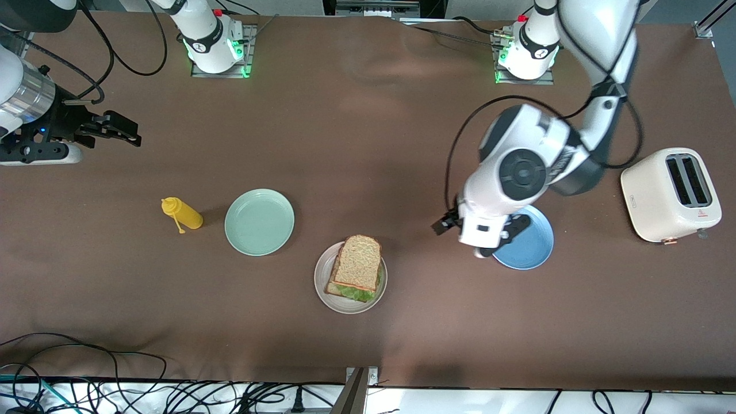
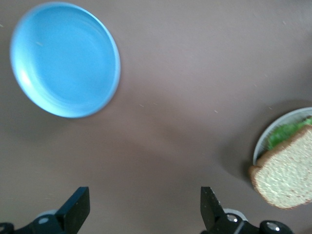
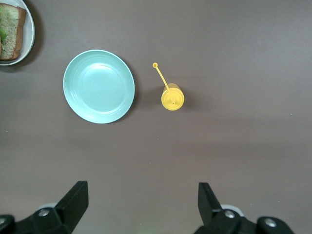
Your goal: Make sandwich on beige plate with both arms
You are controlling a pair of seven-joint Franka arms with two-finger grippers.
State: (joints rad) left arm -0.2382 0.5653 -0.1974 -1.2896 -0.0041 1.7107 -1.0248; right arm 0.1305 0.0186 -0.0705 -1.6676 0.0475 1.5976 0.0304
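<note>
**Sandwich stacked on the beige plate — both arms clear**

The sandwich (image 1: 356, 268) sits on the beige plate (image 1: 322, 287), toward the camera-side edge of the table (image 1: 368, 144), roughly mid-length. The top slice is on, with lettuce showing at the edge nearest the camera. Stacking looks done.

The left gripper (image 2: 145, 207) hangs over bare table by the blue plate (image 1: 535, 253); fingers are spread wide, with nothing between them. The right gripper (image 3: 143, 204) waits up at the right arm's end of the table, fingers also wide apart and empty.

The mint plate (image 1: 259, 222) and the yellow squeeze bottle (image 1: 183, 214) sit between it and the sandwich; the toaster (image 1: 670, 194) is at the left arm's end.

Judgement: final step. Next move is just pulling the left arm back to rest, up and clear of the blue plate. No further grasp looks needed.
</note>
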